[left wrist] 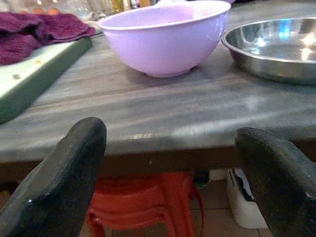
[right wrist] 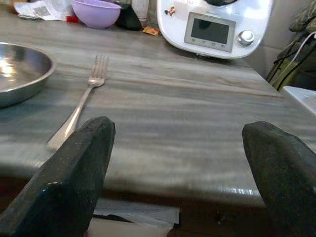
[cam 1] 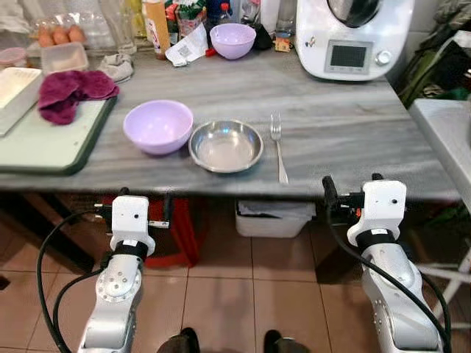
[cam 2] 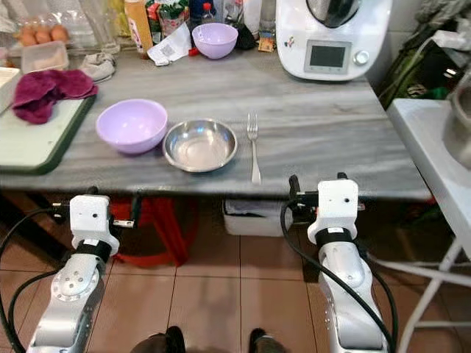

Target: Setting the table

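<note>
**Caller:** Both grippers sit low, just off the near edge of the grey table (cam 1: 353,125). Left gripper (cam 1: 143,212) has its fingers spread wide and holds nothing; right gripper (cam 1: 352,193) is the same, fingers well apart and bare.

**Analyst:** And the place setting?

**Caller:** Steel plate (cam 1: 226,145) lies near the front edge, roughly central. Lilac bowl (cam 1: 158,126) stands just beside it on the robot's left, rims almost touching. Fork (cam 1: 279,148) lies on the plate's right, apart from it, tines pointing away from the robot and handle towards the edge.

**Analyst:** What does each wrist see?

**Caller:** Left wrist looks across the tabletop at the bowl, with the plate next to it. Right wrist lines up on open table, the fork off to one side.

**Analyst:** Further back?

**Caller:** Second lilac bowl (cam 1: 232,40) at the rear, a white kitchen machine (cam 1: 353,37) at the back right, and a purple cloth (cam 1: 70,92) on a green board (cam 1: 51,143) on the left. Red stool (left wrist: 143,205) under the table.
</note>
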Available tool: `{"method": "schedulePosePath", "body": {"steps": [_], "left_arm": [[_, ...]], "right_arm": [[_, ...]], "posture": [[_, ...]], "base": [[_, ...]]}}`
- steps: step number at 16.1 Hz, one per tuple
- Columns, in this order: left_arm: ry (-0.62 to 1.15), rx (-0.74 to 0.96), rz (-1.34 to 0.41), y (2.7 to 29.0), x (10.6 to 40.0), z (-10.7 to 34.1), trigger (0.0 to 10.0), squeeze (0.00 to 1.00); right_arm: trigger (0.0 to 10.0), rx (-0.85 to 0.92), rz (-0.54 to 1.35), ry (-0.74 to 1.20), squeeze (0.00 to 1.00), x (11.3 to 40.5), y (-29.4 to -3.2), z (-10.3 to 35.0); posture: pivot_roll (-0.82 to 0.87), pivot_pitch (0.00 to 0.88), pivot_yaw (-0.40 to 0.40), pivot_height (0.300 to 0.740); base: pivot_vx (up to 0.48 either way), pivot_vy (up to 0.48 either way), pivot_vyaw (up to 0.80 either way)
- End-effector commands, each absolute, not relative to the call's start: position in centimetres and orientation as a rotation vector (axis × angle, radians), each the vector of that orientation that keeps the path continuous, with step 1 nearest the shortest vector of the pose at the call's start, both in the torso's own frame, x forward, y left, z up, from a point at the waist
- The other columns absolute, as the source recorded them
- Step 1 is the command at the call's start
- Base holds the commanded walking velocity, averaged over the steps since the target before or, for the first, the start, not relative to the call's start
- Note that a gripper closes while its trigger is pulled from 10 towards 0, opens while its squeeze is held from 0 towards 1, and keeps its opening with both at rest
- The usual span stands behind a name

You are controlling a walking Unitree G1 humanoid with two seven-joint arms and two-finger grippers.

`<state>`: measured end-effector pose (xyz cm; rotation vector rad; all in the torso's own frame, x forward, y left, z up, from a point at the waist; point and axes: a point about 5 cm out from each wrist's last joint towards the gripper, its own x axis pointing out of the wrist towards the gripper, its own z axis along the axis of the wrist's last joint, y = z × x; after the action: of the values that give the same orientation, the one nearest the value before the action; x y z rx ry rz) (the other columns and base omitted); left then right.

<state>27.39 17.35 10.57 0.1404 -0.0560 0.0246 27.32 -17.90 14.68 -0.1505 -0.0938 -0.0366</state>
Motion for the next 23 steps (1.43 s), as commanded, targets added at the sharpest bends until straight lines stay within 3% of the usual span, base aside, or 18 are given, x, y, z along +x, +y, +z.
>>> {"method": "schedulePosePath", "body": {"steps": [1,14,23], "left_arm": [[-0.042,0.147,0.028,17.20,27.13,10.28,10.0,0.00],[-0.056,0.154,0.006,17.08,27.48,10.58,10.0,0.00],[-0.069,0.162,0.002,17.02,27.57,10.77,10.0,0.00]], "right_arm": [[10.0,-0.147,-0.038,-0.082,0.00,27.51,-17.92,14.54],[10.0,-0.134,-0.039,-0.090,0.00,28.03,-17.53,14.51],[10.0,-0.163,-0.029,-0.083,0.00,28.15,-17.19,14.41]], "posture": [[-0.15,0.154,0.011,0.740],[-0.14,0.151,0.025,0.740],[-0.14,0.154,0.028,0.740]], "base": [[-0.304,0.000,0.00],[-0.251,0.000,0.00],[0.000,0.000,0.00]]}}
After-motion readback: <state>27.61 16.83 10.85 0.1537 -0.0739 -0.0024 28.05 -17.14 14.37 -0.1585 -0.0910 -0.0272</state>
